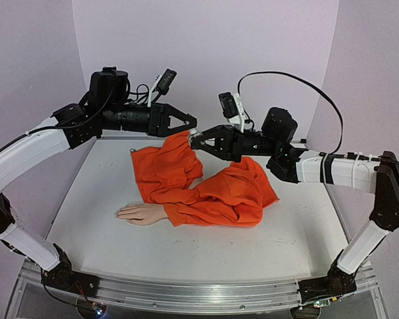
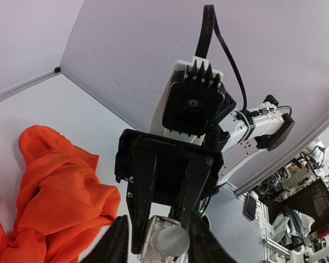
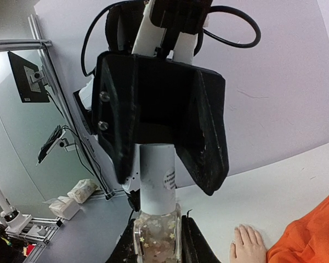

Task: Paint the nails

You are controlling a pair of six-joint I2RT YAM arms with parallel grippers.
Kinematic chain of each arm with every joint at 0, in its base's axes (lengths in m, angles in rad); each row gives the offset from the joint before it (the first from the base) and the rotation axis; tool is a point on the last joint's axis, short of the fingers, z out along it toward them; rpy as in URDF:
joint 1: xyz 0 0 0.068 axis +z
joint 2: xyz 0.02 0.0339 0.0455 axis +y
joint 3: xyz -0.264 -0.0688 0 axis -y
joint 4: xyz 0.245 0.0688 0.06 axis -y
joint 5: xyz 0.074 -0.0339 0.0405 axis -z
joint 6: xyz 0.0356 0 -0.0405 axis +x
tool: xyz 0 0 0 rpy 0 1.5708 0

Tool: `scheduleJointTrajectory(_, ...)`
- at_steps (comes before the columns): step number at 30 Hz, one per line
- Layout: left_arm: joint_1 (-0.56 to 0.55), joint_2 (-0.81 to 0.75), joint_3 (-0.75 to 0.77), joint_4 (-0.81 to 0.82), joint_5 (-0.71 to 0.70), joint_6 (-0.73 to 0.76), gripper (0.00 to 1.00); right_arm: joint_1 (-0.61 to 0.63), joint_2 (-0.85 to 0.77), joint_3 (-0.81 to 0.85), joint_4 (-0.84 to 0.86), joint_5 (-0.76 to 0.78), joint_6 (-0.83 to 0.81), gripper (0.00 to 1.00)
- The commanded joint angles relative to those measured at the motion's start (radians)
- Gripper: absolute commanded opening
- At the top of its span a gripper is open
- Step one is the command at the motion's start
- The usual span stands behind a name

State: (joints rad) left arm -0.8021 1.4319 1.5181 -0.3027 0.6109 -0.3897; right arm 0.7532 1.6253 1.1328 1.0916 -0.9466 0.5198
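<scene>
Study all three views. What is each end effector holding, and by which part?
The right end effector grips the small glass bottle by its body. The left end effector brackets its white cap; firm contact cannot be told.

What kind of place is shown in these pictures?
Probably a robotics lab: two robot arms bolted to a white table enclosed by plain backdrop panels, with a monitor and cluttered equipment visible beyond them in the wrist views.
</scene>
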Motion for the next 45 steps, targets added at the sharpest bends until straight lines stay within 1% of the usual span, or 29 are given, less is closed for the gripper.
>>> scheduleJointTrajectory(1,-0.002,0.003,0.039,0.052,0.009,0.006,0.3,0.0,-0.011,0.028,0.142,-0.021,0.05,0.0)
scheduleJointTrajectory(3,-0.007,0.002,0.032,0.05,-0.019,0.005,0.21,0.0,-0.012,0.028,0.139,-0.003,0.042,0.0)
scheduleJointTrajectory(5,-0.008,0.002,0.028,0.037,-0.064,-0.005,0.12,0.0,-0.021,0.027,0.118,0.053,0.004,0.0)
scheduleJointTrajectory(6,-0.008,0.005,0.029,0.027,-0.095,-0.014,0.08,0.001,-0.036,0.027,0.037,0.112,-0.053,0.0)
scheduleJointTrajectory(7,-0.008,0.007,0.033,0.013,-0.13,-0.023,0.04,0.002,-0.057,0.026,-0.051,0.216,-0.12,0.0)
scheduleJointTrajectory(8,-0.008,0.011,0.038,-0.008,-0.164,-0.034,0.02,0.011,-0.083,0.022,-0.144,0.374,-0.203,0.0)
scheduleJointTrajectory(9,-0.008,0.017,0.044,-0.031,-0.206,-0.047,0.0,0.046,-0.11,0.014,-0.222,0.652,-0.292,0.0)
scheduleJointTrajectory(10,-0.008,0.022,0.046,-0.054,-0.245,-0.057,0.0,0.11,-0.135,-0.012,-0.236,0.997,-0.384,0.0)
scheduleJointTrajectory(11,-0.008,0.029,0.045,-0.07,-0.278,-0.065,0.0,0.18,-0.14,-0.042,-0.192,1.292,-0.482,0.0)
scheduleJointTrajectory(12,-0.007,0.036,0.047,-0.082,-0.302,-0.07,0.0,0.234,-0.133,-0.067,-0.11,1.492,-0.571,0.0)
scheduleJointTrajectory(13,-0.006,0.044,0.05,-0.094,-0.315,-0.078,0.0,0.258,-0.12,-0.075,-0.053,1.565,-0.625,0.0)
scheduleJointTrajectory(14,-0.006,0.052,0.057,-0.098,-0.314,-0.083,0.0,0.271,-0.111,-0.064,-0.044,1.546,-0.635,0.0)
scheduleJointTrajectory(17,-0.006,0.069,0.075,-0.099,-0.281,-0.083,0.0,0.272,-0.089,-0.015,-0.066,1.327,-0.613,0.0)
scheduleJointTrajectory(18,-0.005,0.072,0.079,-0.1,-0.273,-0.075,0.01,0.273,-0.08,-0.005,-0.074,1.265,-0.614,0.0)
scheduleJointTrajectory(19,-0.005,0.074,0.082,-0.103,-0.267,-0.068,0.05,0.272,-0.071,0.003,-0.083,1.205,-0.615,0.0)
scheduleJointTrajectory(21,-0.003,0.067,0.081,-0.104,-0.255,-0.061,0.18,0.265,-0.064,0.009,-0.106,1.085,-0.615,0.0)
scheduleJointTrajectory(22,-0.002,0.061,0.079,-0.104,-0.249,-0.057,0.25,0.257,-0.066,0.011,-0.126,1.019,-0.609,0.0)
scheduleJointTrajectory(23,-0.001,0.05,0.073,-0.102,-0.243,-0.052,0.31,0.24,-0.072,0.011,-0.147,0.941,-0.593,0.0)
scheduleJointTrajectory(24,0.001,0.037,0.064,-0.093,-0.236,-0.042,0.36,0.216,-0.081,0.01,-0.164,0.799,-0.566,0.0)
scheduleJointTrajectory(25,0.003,0.023,0.051,-0.082,-0.226,-0.035,0.44,0.185,-0.089,0.007,-0.179,0.69,-0.536,0.0)
scheduleJointTrajectory(28,0.014,-0.021,0.009,-0.036,-0.188,-0.02,0.69,0.069,-0.096,-0.001,-0.174,0.336,-0.371,0.0)
scheduleJointTrajectory(30,0.021,-0.042,-0.007,-0.012,-0.16,-0.014,0.8,0.016,-0.079,0.015,-0.159,0.138,-0.281,0.0)
scheduleJointTrajectory(31,0.023,-0.048,-0.013,0.001,-0.147,-0.01,0.83,0.001,-0.069,0.023,-0.146,0.063,-0.24,0.0)
scheduleJointTrajectory(33,0.024,-0.05,-0.017,0.028,-0.107,-0.007,0.85,-0.012,-0.05,0.032,-0.094,-0.043,-0.155,0.0)
scheduleJointTrajectory(35,0.024,-0.041,-0.011,0.047,-0.055,-0.004,0.83,-0.015,-0.037,0.029,-0.04,-0.074,-0.092,0.0)
scheduleJointTrajectory(38,0.024,-0.015,0.006,0.063,0.03,-0.002,0.75,-0.018,-0.026,0.027,0.016,-0.071,-0.033,0.0)
scheduleJointTrajectory(41,0.02,0.007,0.018,0.07,0.09,0.0,0.61,-0.018,-0.017,0.031,0.046,-0.046,-0.003,0.0)
scheduleJointTrajectory(45,0.017,0.009,0.016,0.07,0.092,0.002,0.54,-0.018,-0.004,0.028,0.082,-0.026,0.02,0.0)
